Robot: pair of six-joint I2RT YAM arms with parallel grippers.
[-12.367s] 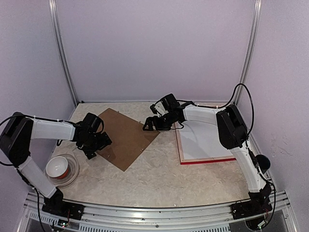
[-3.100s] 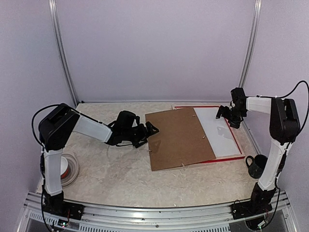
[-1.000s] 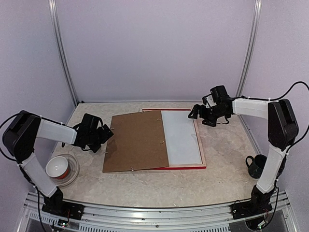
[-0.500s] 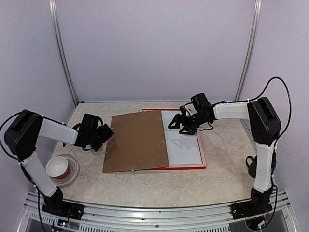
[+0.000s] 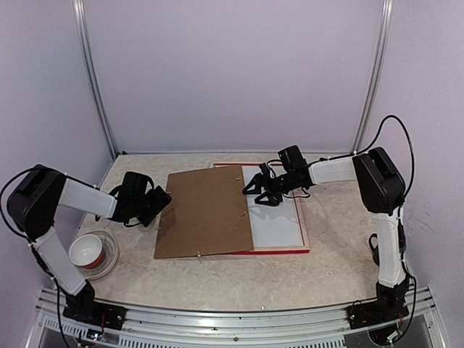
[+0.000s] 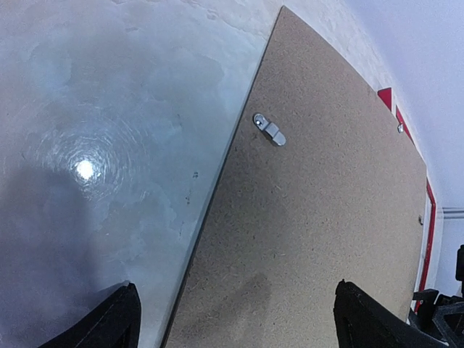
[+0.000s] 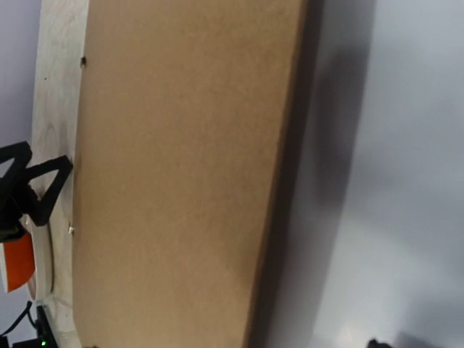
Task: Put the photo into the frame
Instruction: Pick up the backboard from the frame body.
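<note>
Brown, rough board [image 5: 206, 210] lies flat over the left of the red frame [image 5: 281, 251], sticking past its edge. Your left pincer [image 5: 161, 201] and right pincer [image 5: 257, 192] stand wide, holding nothing.

A plain, pale lilac back wall [image 5: 232, 72] stands well beyond the left gripper [image 5: 161, 206] and the right gripper [image 5: 254, 194]. Side walls of the same colour close the space, one [image 5: 36, 87] out past the left gripper, the other [image 5: 435, 116] out past the right gripper. A slim metal post rises in each rear corner, one [image 5: 94, 80] behind the left gripper and one [image 5: 371, 72] behind the right. Beneath both grippers spreads a table [image 5: 217, 279] with a pale, marbled beige top. Nearer than the grippers, a ribbed metal rail [image 5: 232, 316] runs along its edge. The light is soft and even. In the left wrist view a round glare [image 6: 85, 169] shines on the glossy tabletop, ahead and left of that gripper.
</note>
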